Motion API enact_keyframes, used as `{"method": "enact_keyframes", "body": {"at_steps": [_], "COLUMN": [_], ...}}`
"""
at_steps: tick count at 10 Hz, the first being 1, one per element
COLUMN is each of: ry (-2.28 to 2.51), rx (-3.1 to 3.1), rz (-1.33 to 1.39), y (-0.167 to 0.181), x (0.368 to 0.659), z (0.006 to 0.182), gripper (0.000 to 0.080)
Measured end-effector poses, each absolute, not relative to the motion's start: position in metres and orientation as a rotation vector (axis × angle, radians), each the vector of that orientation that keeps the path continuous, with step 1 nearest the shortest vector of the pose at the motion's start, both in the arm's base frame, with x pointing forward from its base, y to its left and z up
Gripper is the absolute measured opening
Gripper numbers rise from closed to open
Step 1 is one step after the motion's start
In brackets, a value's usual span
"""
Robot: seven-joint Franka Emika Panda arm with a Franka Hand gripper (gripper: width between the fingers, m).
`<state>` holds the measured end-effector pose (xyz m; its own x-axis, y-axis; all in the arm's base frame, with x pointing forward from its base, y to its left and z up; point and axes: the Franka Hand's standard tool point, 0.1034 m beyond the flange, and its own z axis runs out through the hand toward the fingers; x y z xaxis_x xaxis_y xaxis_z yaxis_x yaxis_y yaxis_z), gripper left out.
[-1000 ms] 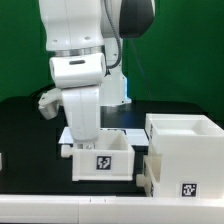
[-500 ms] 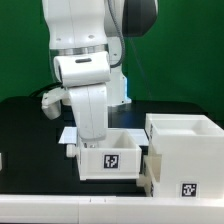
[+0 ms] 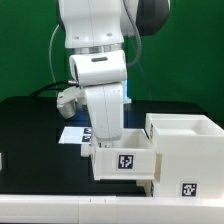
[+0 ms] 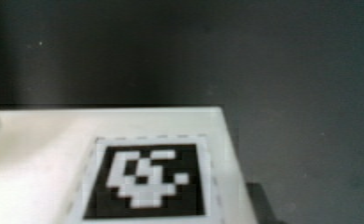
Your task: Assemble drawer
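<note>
Right under your gripper (image 3: 112,143), most likely in its grip: the small white plastic tagged tray (image 3: 125,163), touching the tall white casing (image 3: 185,152).

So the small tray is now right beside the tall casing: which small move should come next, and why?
Probably keep pushing the tray toward the exterior view's right, into the casing. The tray's right edge already meets the casing's open left side, and the arm reaches down into the tray. The fingers most likely grip the tray's wall.
</note>
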<state>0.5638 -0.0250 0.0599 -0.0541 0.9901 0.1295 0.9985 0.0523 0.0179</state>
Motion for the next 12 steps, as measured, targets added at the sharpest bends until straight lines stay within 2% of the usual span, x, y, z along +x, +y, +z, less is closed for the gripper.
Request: {"method": "enact_keyframes", "body": {"at_steps": [12], "ry": [-2.143], "rx": [-2.17], "rz": [-0.164], "y": [-0.01], "x": [0.561], "z": [0.053], "gripper": [0.0038]}}
